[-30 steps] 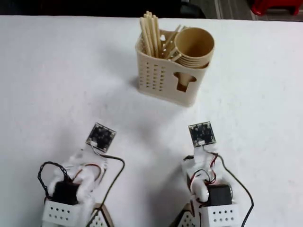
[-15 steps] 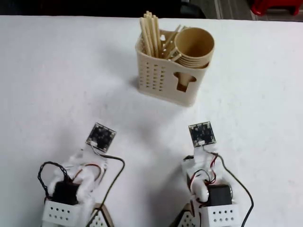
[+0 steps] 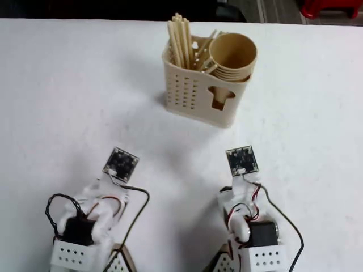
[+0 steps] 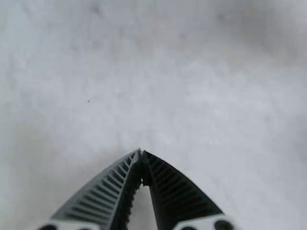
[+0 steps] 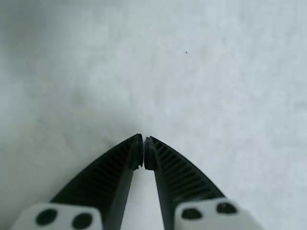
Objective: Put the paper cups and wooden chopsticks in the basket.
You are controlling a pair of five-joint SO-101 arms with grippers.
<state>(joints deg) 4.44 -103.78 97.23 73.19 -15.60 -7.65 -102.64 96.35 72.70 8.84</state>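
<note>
Cream plastic forms the basket [image 3: 184,93], which stands at the far centre of the white table [image 3: 68,85] in the high view. The wooden chopsticks [image 3: 180,39] stand upright in its left part. The paper cups [image 3: 232,54] are nested in a stack, mouth up, in its right part, so both kinds look to be already inside. One arm [image 3: 85,226] sits folded at the near left and another arm [image 3: 252,226] at the near right, both well apart from the basket. By their look, the cups are light and thin-walled and would crush under a hard pinch, so the rim of the top one is the likely place to hold. The chopsticks are stiff, light and smooth and could roll or slip, so a grip across the middle of the bundle seems best. No label or print can be read on the basket or cups.

Left wrist view: the left gripper [image 4: 141,155] is clenched tip to tip on nothing, over bare table.

Right wrist view: the right gripper [image 5: 143,143] is likewise pressed closed and empty above the white surface, with no writing in sight.
</note>
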